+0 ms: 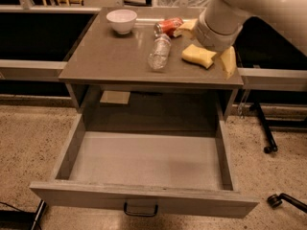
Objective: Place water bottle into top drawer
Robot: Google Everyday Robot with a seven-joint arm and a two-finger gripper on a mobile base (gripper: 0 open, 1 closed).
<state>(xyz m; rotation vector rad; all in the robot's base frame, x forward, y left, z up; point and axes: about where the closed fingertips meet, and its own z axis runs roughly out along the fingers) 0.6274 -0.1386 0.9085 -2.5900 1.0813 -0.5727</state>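
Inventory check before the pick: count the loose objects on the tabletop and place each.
4. White bowl at the back left; red soda can at the back centre; water bottle lying in the middle; yellow sponge to its right. The gripper hangs at the sponge; the arm may hide more.

On the tabletop (105, 61), the water bottle (159, 51) lies mid-table, a bowl (121, 20) far left, a can (169, 26) behind the bottle, a sponge (198, 55) right, beside the hand (208, 44); the top drawer (144, 202) juts out below, nearer.
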